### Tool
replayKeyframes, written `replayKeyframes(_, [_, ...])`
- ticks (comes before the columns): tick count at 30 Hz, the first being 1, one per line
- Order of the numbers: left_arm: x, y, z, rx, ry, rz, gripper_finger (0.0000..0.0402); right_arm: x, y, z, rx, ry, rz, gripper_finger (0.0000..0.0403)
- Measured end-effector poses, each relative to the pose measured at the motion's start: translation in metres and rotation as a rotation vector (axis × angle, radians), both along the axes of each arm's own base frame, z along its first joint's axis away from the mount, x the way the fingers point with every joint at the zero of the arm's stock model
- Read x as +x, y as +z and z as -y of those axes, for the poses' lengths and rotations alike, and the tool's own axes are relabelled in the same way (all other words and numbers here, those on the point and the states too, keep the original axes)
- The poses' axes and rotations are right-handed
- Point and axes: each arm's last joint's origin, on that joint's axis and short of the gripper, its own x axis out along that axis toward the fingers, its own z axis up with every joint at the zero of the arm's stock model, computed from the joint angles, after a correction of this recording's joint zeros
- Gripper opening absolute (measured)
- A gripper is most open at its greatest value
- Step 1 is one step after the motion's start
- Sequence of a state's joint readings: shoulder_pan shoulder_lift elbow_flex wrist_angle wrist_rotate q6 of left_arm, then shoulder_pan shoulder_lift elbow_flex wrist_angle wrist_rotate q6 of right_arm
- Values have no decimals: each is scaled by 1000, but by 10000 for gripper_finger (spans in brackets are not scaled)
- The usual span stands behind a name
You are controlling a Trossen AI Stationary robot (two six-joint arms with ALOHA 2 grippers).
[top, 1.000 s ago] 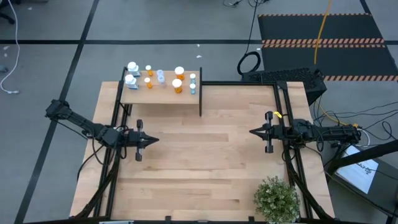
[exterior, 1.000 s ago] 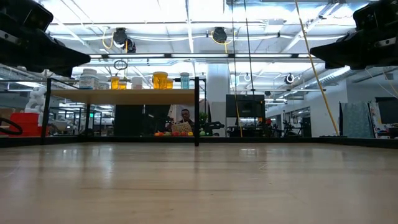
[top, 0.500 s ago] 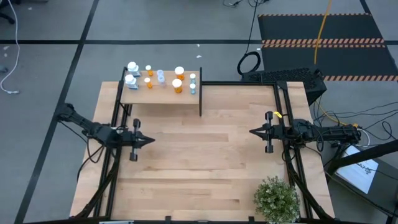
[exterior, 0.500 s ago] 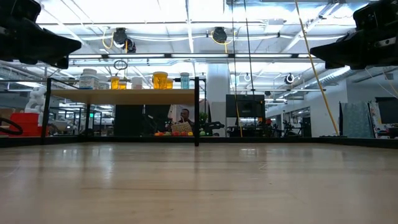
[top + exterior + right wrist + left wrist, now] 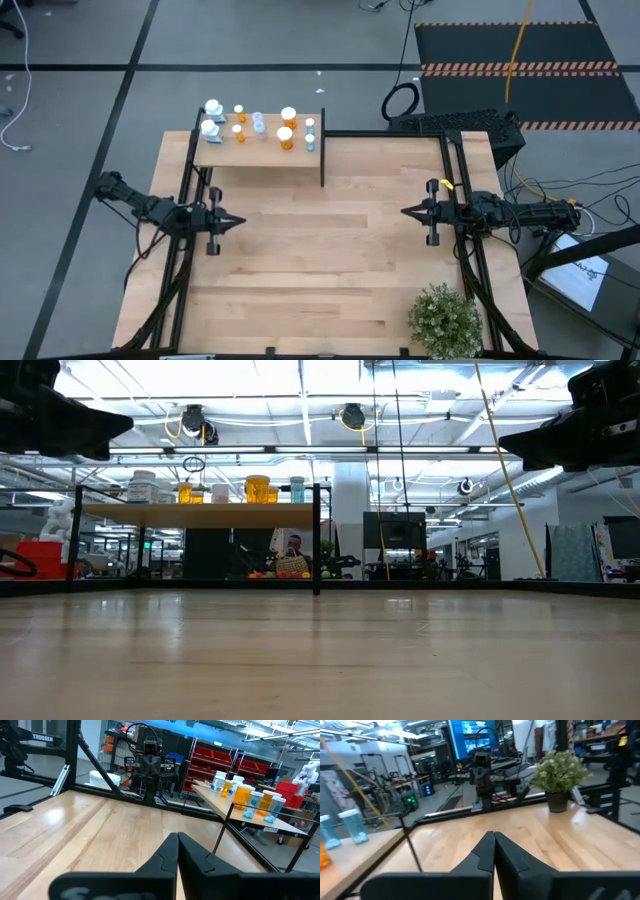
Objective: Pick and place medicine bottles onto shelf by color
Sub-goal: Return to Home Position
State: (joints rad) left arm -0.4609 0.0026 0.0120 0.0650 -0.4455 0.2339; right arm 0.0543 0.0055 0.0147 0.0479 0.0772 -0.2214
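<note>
The shelf [image 5: 262, 156] stands at the far left of the table [image 5: 330, 270] with the medicine bottles [image 5: 258, 126] on it, the potted plant [image 5: 445, 320] sits at the near right edge, and the left gripper [image 5: 238, 222] and right gripper [image 5: 405, 212] face each other from opposite sides, well apart

The counter [image 5: 330, 270] is pale wood laid in long planks, smooth with a faint sheen in the low view, and the shelf [image 5: 262, 155] is a board of similar light wood on a thin black metal frame. The medicine bottles [image 5: 286, 139] look like plastic: translucent orange, bluish-clear or opaque white, all with white caps. The left end effector [image 5: 494, 837] and right end effector [image 5: 178, 837] are dark, matt and smooth.
</note>
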Motion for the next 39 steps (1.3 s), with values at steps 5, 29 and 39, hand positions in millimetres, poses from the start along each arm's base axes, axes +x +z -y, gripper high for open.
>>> replayKeyframes(5, [1, 0, -4, 10, 49, -1, 6, 0, 0, 0, 0, 0, 0, 0])
replayKeyframes(29, [3, -1, -6, -27, 39, -13, 15, 0, 0, 0, 0, 0, -1, 0])
replayKeyframes(39, [4, -1, -9, -20, 79, -13, 4, 0, 0, 0, 0, 0, -1, 0])
